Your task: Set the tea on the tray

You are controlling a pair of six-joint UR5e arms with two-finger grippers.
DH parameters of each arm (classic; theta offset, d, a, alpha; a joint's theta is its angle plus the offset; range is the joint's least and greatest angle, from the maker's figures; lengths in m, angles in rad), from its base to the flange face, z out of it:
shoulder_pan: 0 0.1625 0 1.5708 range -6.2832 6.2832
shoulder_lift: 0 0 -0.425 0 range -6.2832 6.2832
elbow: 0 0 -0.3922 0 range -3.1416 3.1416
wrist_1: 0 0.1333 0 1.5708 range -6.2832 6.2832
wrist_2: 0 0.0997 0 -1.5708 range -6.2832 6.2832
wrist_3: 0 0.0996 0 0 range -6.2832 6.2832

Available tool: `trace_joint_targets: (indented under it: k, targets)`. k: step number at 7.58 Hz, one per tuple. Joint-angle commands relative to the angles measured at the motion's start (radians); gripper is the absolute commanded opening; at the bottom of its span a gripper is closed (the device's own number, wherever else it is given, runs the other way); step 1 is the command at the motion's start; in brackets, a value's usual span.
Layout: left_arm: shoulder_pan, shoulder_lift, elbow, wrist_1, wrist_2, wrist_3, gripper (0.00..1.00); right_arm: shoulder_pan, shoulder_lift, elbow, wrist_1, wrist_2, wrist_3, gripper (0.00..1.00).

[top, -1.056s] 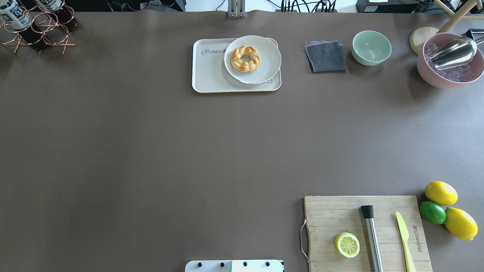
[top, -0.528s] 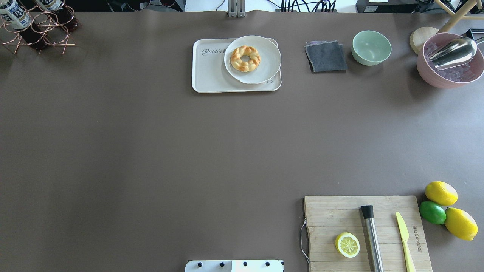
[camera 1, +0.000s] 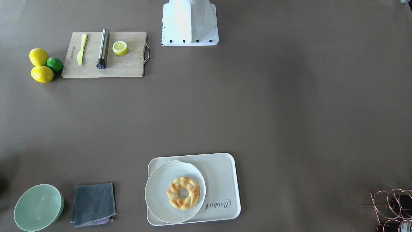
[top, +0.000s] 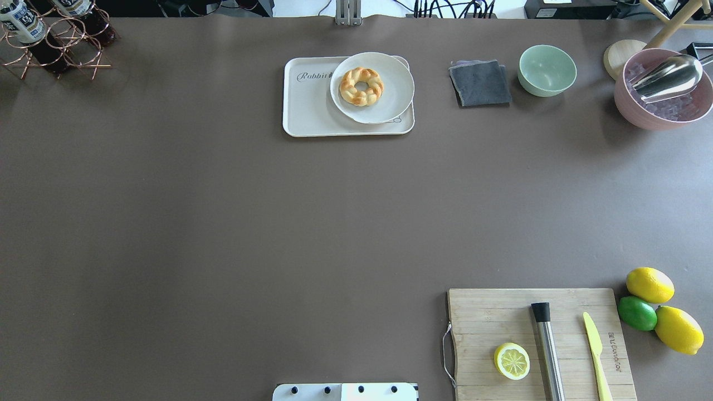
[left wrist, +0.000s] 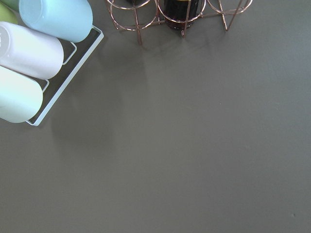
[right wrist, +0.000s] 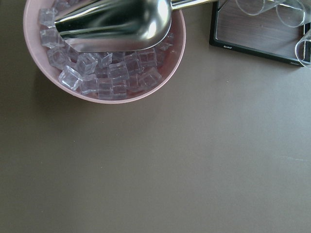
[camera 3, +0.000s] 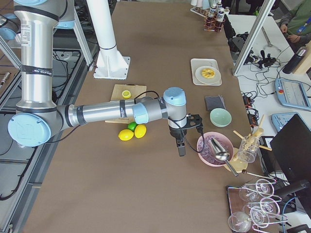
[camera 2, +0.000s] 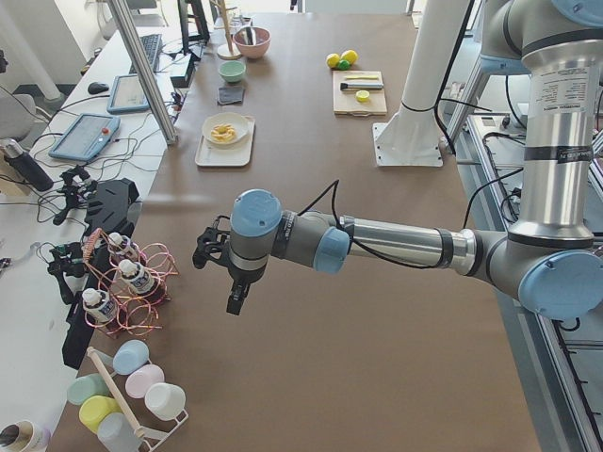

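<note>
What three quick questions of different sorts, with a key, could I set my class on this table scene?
1. True or false: a tea bottle already stands on the tray.
2. What lies on the round plate that sits on the tray? A, a lemon half; B, a braided doughnut; C, a yellow knife.
3. Fill in: each tea bottle is held in a copper wire ____ at the table's far left corner.

Key: 1 false; 2 B; 3 rack.
</note>
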Motion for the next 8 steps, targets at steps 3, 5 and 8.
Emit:
trace_joint_targets:
  k: [3,5,8]
  targets:
    - [-0.006,-0.024,-0.009,-0.073,0.000,0.000,0.97,-0.001,-0.095,-0.061,0.350,0.110,0.015,1.00]
    - [-0.001,-0.082,0.049,-0.119,0.003,-0.006,0.97,-0.024,-0.060,-0.070,0.349,0.111,0.044,1.00]
    - [0.005,-0.249,0.355,-0.375,0.007,-0.189,0.97,-0.122,0.074,-0.093,0.341,0.115,0.231,1.00]
